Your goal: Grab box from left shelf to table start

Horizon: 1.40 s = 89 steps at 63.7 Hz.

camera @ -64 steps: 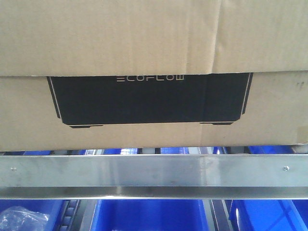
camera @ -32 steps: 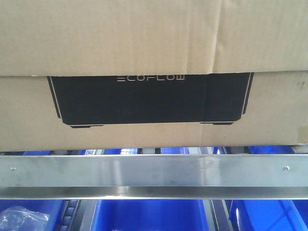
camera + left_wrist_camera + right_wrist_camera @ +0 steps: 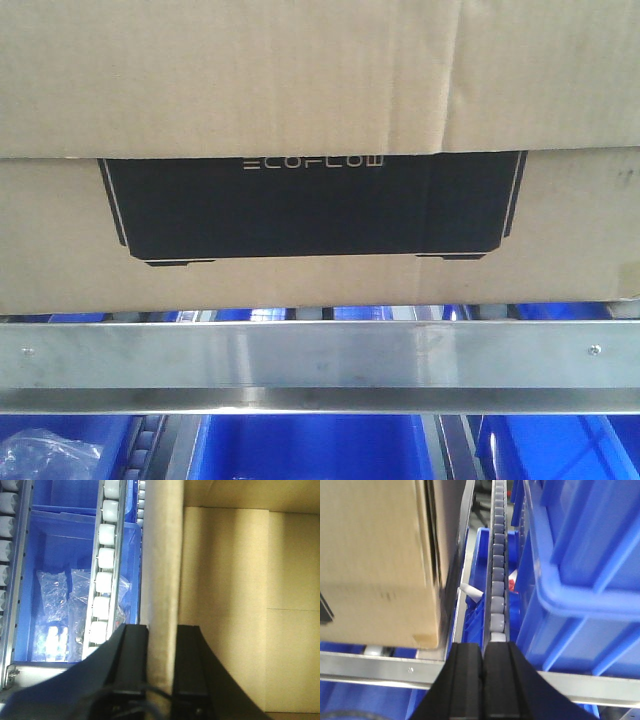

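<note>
The brown cardboard box (image 3: 300,90) with its black ECOFLOW panel fills the front view, resting on the left shelf just behind the silver front rail (image 3: 320,365). In the left wrist view my left gripper (image 3: 162,635) is shut on the box's upright side wall (image 3: 165,570), one finger outside, one inside the open carton. In the right wrist view my right gripper (image 3: 484,650) is shut with nothing in it, to the right of the box's corner (image 3: 380,565), over a roller track (image 3: 497,570). The table is out of view.
Blue plastic bins (image 3: 310,450) sit below the rail, one holding clear bags (image 3: 55,600). A large blue bin (image 3: 585,565) stands close on the right of my right gripper. White rollers (image 3: 105,575) run beside the box's left wall.
</note>
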Available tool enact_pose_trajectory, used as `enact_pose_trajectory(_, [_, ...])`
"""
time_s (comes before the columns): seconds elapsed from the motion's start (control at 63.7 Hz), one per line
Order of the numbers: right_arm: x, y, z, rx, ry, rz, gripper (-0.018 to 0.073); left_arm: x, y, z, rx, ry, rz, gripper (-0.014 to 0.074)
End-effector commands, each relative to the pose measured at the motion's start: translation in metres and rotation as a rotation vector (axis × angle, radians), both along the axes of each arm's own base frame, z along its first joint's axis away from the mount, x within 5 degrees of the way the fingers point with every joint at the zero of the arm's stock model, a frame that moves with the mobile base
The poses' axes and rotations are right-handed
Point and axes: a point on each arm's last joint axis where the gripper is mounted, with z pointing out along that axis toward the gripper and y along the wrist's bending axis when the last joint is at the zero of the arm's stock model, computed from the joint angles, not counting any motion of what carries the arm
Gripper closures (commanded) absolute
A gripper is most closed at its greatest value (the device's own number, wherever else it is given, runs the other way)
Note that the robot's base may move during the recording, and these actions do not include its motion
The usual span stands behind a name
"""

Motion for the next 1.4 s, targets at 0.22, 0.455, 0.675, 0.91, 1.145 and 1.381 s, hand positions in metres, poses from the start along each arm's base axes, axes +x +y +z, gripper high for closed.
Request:
enact_pose_trajectory(0.22, [0.017, 0.001, 0.063, 0.04, 0.022, -0.001, 0.0511, -0.006, 0.0, 0.024, -0.028, -0.111, -0.004, 0.0699])
enact_pose_trajectory(0.455, [0.022, 0.001, 0.1, 0.042, 0.008, 0.0, 0.0511, -0.006, 0.0, 0.024, -0.028, -0.111, -0.004, 0.0699])
enact_pose_trajectory(0.675, [0.032, 0.002, 0.127, 0.043, 0.1, 0.003, 0.0354, -0.006, 0.0, 0.024, -0.028, -0.111, -0.004, 0.0699])
enact_pose_trajectory(0.91, [0.045, 0.006, 0.155, 0.093, 0.096, 0.029, 0.0165, -0.006, 0.0, 0.024, -0.028, -0.111, -0.004, 0.0699])
enact_pose_trajectory(1.145, [0.08, 0.008, 0.178, 0.112, 0.205, 0.038, 0.0165, -0.006, 0.0, 0.024, -0.028, -0.111, -0.004, 0.0699])
enact_pose_trajectory(1.381, [0.12, 0.015, 0.195, 0.14, 0.264, 0.062, 0.0165, -0.006, 0.0, 0.024, -0.028, -0.111, -0.004, 0.0699])
